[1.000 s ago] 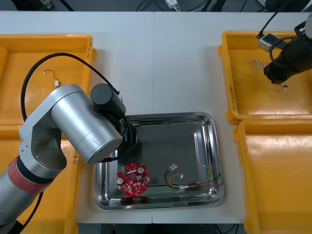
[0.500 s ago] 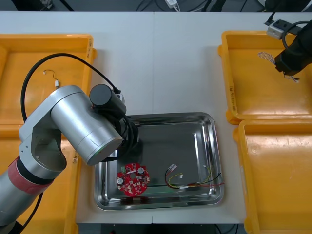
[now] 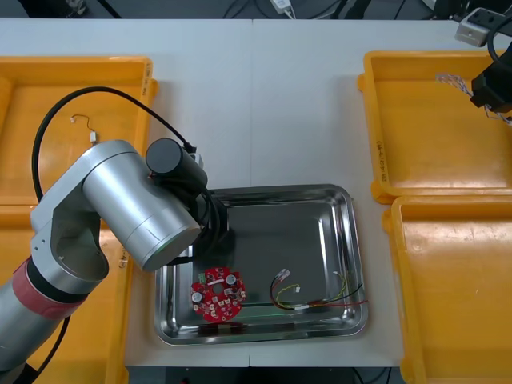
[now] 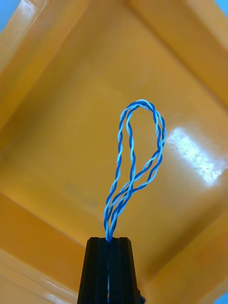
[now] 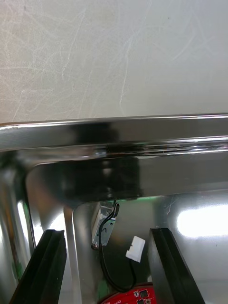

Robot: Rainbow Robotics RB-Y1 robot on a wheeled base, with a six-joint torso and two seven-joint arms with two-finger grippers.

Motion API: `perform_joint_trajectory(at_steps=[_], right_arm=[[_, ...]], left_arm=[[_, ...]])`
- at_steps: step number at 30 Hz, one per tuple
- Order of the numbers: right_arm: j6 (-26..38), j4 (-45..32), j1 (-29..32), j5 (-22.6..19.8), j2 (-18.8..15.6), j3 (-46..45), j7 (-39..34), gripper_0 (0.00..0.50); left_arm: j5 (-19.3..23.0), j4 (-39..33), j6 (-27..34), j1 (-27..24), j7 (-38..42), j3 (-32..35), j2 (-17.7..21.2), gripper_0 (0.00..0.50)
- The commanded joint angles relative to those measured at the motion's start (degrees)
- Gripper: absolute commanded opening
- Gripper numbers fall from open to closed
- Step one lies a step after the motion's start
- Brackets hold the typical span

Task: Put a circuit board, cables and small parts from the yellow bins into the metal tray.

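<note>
Nearest me, the tray (image 3: 352,240) sits mid-counter (image 3: 280,104). Inside already: the board (image 3: 218,294) at near-left, and a tangle of red, yellow & black cables (image 3: 316,298) at near-right. The tray's far half is bare but for a small part with a black wire at its left. L arm (image 3: 136,204) hangs over the tray's left rim. L jaws are wide apart and holding nothing. Below, btwn the fingers (image 5: 47,266), a white plug (image 5: 135,248) lies on the tray floor just beside the board.

Farther off, R jaws are up over the far right bin (image 3: 416,136), at its outer edge. They're pinched tight on the middle of the blue-white cable (image 4: 114,209). Its loop sticks out free beyond the fingers (image 4: 97,270) and looks clear of the bin floor.

Step in hand, I'd say: carry that cable over to the tray. To do it well:
- Keep the pinch firm, since only the middle is gripped & the loop is floppy.
- Get enough height to clear the bin's inner rim before going sideways.
- Move smooth, no jerks, or the loop will prob. swing.
- Aim for the bare far-right part, away from the L arm & not on top of the board.
- Come down low and let the loop touch metal first, then open, so it doesn't spring over the rim.
</note>
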Motion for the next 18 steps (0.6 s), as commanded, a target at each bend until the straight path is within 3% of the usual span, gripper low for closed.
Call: perform_joint_trajectory(at_steps=[1, 11, 18], right_arm=[[0.28, -3.33, 0.01, 0.17, -1.76, -1.73, 0.22, 0.000], [0.28, -8.69, 0.01, -1.77, -1.23, 1.17, 0.66, 0.000], [0.28, -14.93, 1.85, -9.59, 0.08, 3.54, -0.31, 0.000]], left_arm=[[3.09, -2.63, -0.57, -1.02, 3.34, 0.62, 3.06, 0.500], [14.70, -5.00, 5.67, -7.08, 1.85, 8.36, 7.19, 0.500], [23.40, -5.18, 11.12, -11.48, 1.32, 14.60, 10.53, 0.500]])
